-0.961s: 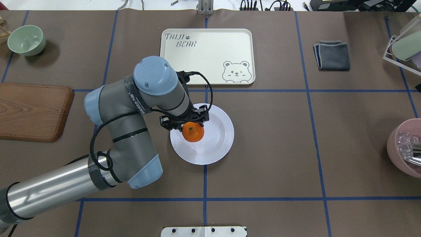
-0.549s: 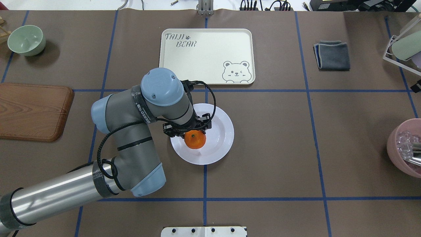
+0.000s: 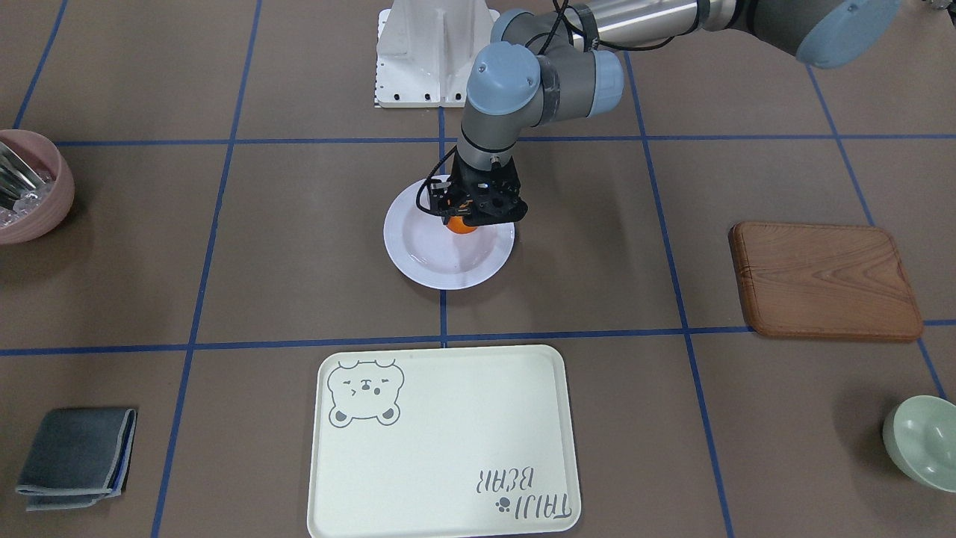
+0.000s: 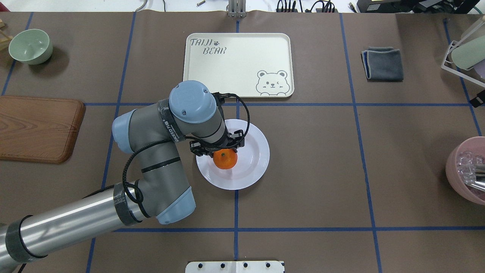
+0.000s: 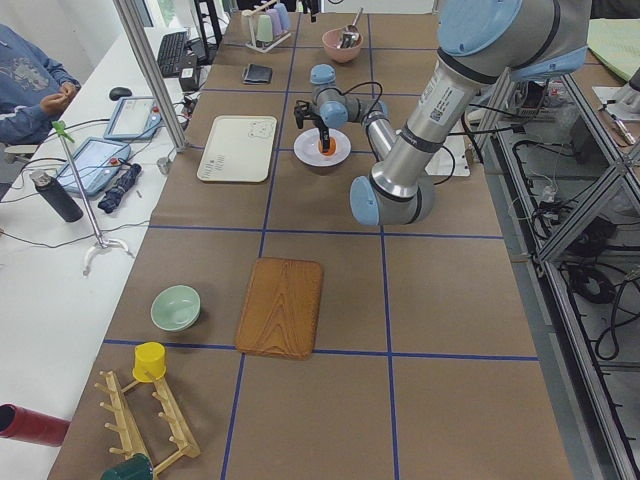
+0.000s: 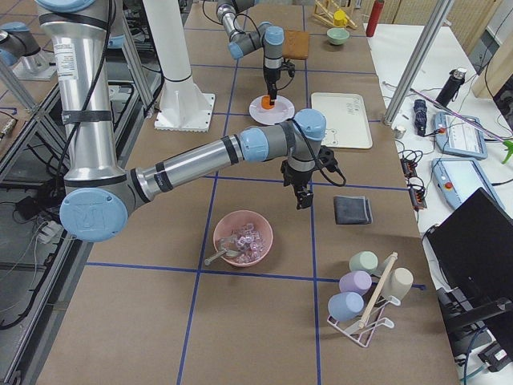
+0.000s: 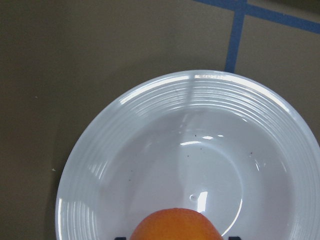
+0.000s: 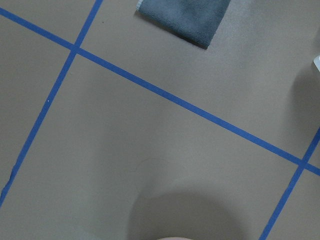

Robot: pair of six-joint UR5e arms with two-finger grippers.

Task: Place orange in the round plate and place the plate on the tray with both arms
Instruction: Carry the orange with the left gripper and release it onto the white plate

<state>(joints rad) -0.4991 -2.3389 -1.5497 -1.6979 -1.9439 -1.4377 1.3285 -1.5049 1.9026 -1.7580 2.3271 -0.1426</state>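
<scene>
So, reading across the overhead view: a pale green bowl [image 4: 30, 46] and a wooden board [image 4: 38, 129] sat way off on the left of the worktop [image 4: 310, 170], and I'd guess they weren't part of this job. The left arm [image 4: 151, 144] reached in from that side with its wrist pointing straight down. The left end effector [image 4: 222, 151] was clamped on the orange [image 4: 226, 160], holding it over the well of the round plate [image 4: 257, 151], a bit left of centre. I couldn't make out whether the fruit was touching the china or hanging just above it. Going for the deep middle made sense to me, since a round thing let go on that ridged rim would likely roll off. The tray [image 4: 235, 68] lay beyond the plate, near but apart, so the plate move looked not yet begun. Further right were a folded grey cloth [image 4: 382, 63] and a pink bowl [image 4: 466, 170] with cutlery. The right end effector [image 6: 302, 195] hung over the worktop near the cloth, probably parked for the two-arm lift. It was wide open.
</scene>
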